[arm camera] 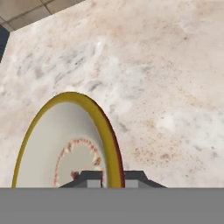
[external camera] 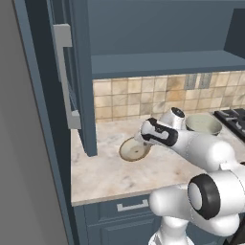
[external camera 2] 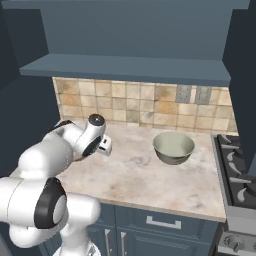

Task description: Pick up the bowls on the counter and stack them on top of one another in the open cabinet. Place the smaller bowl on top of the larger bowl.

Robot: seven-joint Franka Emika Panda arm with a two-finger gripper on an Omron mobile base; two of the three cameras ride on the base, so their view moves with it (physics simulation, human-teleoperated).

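The smaller bowl [external camera: 133, 150] hangs tilted in my gripper above the marbled counter [external camera: 103, 174], cream inside with a tan rim. My gripper [external camera: 139, 140] holds its right rim. In the hand view the yellow rim of the bowl [arm camera: 65, 135] runs between the two dark fingertips [arm camera: 89, 177], and the gripper [arm camera: 113, 177] is shut on it. The larger bowl [external camera: 203, 124] [external camera 2: 173, 146] stands upright further right, apart from the arm. The open cabinet shelf [external camera: 162, 64] [external camera 2: 125, 67] runs above the tiled backsplash.
The cabinet door [external camera: 79, 72] with its grey bar handle [external camera: 64, 76] stands open over the counter's left end, close to the smaller bowl. A stove [external camera 2: 237, 170] borders the counter on the right. Dark blue drawers [external camera 2: 160, 222] sit below.
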